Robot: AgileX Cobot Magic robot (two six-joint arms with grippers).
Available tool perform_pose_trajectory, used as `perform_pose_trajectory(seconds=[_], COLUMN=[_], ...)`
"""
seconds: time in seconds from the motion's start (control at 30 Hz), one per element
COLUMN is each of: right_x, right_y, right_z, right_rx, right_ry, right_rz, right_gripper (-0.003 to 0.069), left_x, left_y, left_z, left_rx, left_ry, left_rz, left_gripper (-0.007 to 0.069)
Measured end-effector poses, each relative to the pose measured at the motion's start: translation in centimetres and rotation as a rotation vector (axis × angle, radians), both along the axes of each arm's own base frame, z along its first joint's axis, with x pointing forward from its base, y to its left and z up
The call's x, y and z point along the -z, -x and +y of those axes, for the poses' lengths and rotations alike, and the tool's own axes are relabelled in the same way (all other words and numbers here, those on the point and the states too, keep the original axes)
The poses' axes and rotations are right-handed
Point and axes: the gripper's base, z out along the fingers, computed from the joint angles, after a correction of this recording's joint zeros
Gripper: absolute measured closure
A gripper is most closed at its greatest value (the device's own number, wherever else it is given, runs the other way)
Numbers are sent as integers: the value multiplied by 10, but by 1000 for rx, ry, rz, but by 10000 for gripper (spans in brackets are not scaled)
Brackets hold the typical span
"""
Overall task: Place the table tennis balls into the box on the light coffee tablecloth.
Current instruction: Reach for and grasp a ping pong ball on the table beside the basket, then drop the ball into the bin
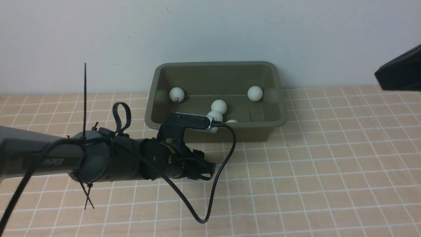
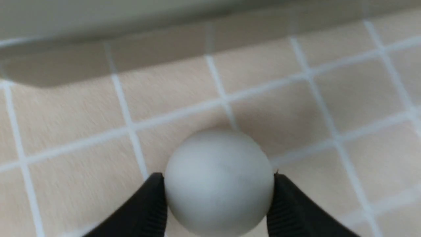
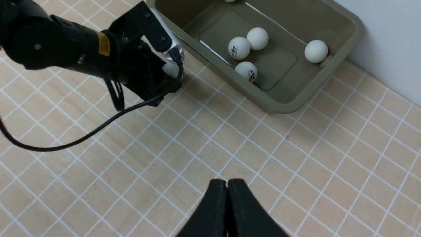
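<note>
The left gripper (image 2: 218, 204) has its black fingers (image 2: 144, 207) pressed against both sides of a white table tennis ball (image 2: 218, 179), gripping it low over the light coffee tablecloth (image 2: 296, 108), just in front of the near wall of the box (image 1: 215, 133). In the right wrist view this ball (image 3: 171, 69) peeks out from under the left arm's camera mount, close to the tub's rim. The right gripper (image 3: 227, 197) has its fingers (image 3: 213, 207) closed together with nothing between them, hovering over bare checked cloth well away from the box. Inside the olive-green box lie five more balls: one near the left end (image 1: 176, 94), one near the right end (image 1: 255, 93), and three clustered toward the near wall (image 1: 219, 106) on the surface
</note>
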Motion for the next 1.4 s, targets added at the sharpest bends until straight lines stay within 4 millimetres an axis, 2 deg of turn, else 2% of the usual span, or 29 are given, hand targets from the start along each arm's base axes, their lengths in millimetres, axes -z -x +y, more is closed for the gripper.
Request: perform_pose_trajectory(seconds=[0.2,0.23,0.43,0.57,0.7,0.83,1.0,1.17,1.3,1.4], right_x=[0,0,0,0,0,0,0,0,0,0], right_y=[0,0,0,0,0,0,0,1,1,1], right_z=[0,0,0,0,0,0,0,1,1,2], right_rx=[0,0,0,0,1,1,0,-7,-8,-10], right_ry=[0,0,0,0,4,4,0,-14,-16,-21], right_rz=[0,0,0,0,-2,-2,0,6,7,9], right_gripper=[677,677,677,677,677,677,677,677,677,677], left_x=[-35,-36,-69,-100,-136,-151,-140,-101,-83,-82], left_y=[24,25,40,41,26,10,-13,-36,-42,-42], left_z=[1,1,5,6,4,2,-1,-6,-8,-8], left_rx=[86,91,133,140,147,146,85,36,33,33], left_ry=[24,23,53,90,108,75,38,-17,-45,-49], left_rz=[127,137,129,19,-209,-400,-544,-578,-568,-568], left_gripper=[309,309,309,309,309,309,309,309,309,309])
